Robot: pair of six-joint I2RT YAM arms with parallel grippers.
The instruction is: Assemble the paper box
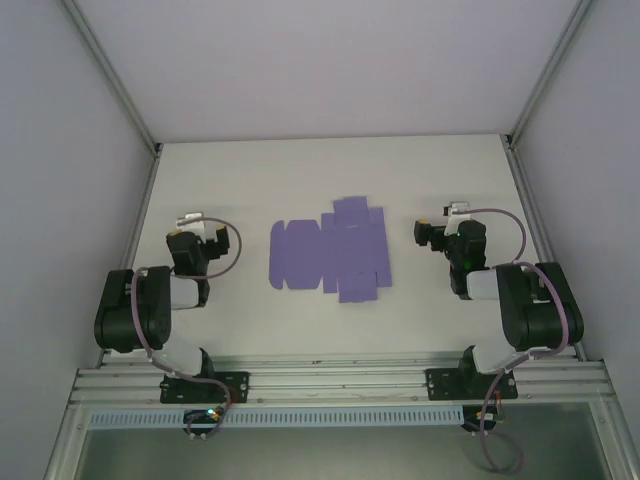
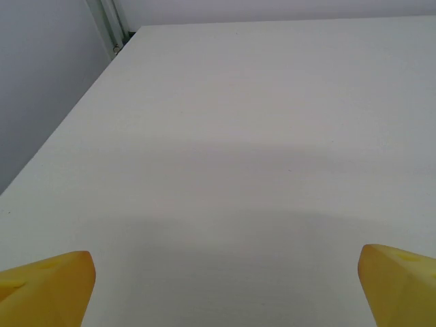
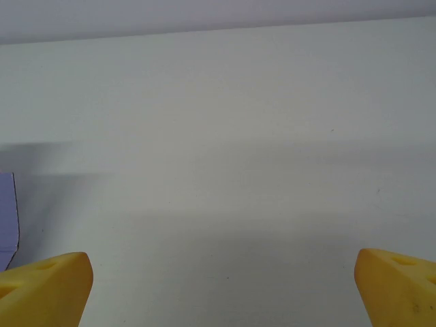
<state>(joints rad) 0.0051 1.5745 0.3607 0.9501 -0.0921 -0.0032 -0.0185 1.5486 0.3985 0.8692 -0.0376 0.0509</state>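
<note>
The paper box (image 1: pixel 330 250) is lying flat and unfolded at the centre of the surface (image 1: pixel 250 180), within reach of both arms. The left arm (image 1: pixel 150 300) at nine o'clock and the right arm (image 1: pixel 520 300) at three o'clock are flanking it, their jaws spread wide and gripping nothing, likely poised to start folding.

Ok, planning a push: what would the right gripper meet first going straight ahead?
Likely just bare table, then the back wall: ahead of the open right gripper nothing stands. The paper box lies flat, off to its left.

left end effector (image 2: pixel 225 289) splayed, right end effector (image 3: pixel 221 289) splayed, both seemingly raised off the table
</note>
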